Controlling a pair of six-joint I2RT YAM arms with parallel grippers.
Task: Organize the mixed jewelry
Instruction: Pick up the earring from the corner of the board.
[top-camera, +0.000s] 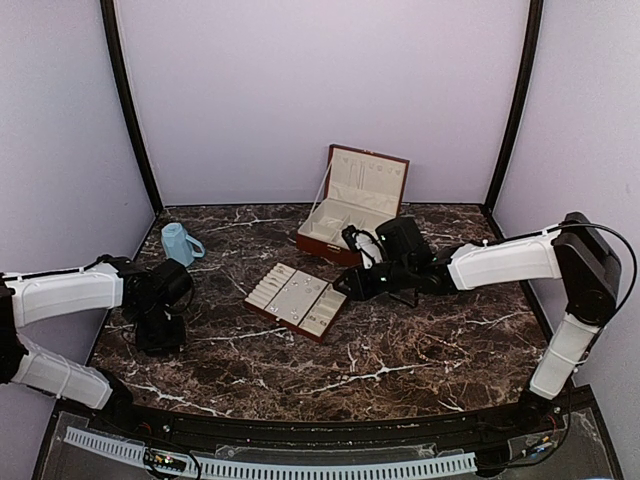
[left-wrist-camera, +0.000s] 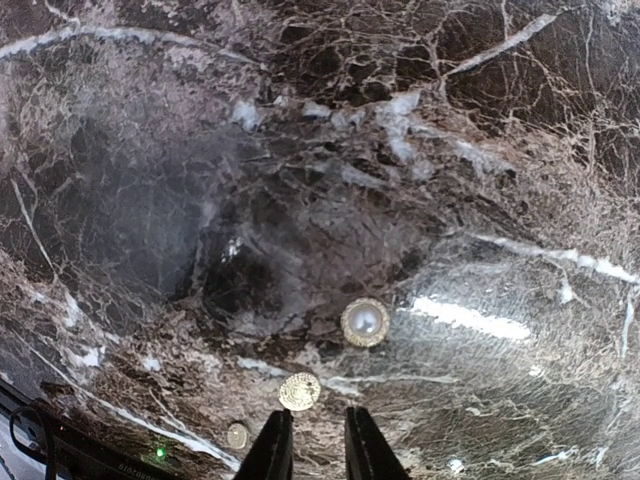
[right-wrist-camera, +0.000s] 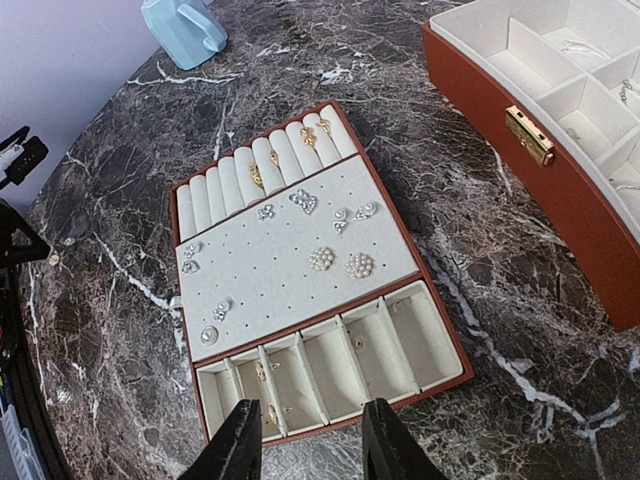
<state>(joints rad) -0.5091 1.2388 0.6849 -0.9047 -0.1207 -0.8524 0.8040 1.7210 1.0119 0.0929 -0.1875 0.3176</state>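
Three loose pieces of mixed jewelry (left-wrist-camera: 299, 391) lie on the marble (left-wrist-camera: 150, 200) left of the tray (right-wrist-camera: 280, 280), just ahead of the left gripper (left-wrist-camera: 318, 430), whose fingers are slightly parted and empty. The right gripper (right-wrist-camera: 312, 415), fingers apart, hovers over the tray's right edge. More pieces sit on the tray.

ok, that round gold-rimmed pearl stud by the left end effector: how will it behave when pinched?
The round gold-rimmed pearl stud is probably stiff and light. Its glossy dome and the polished marble tabletop suggest it may squirt or skid.
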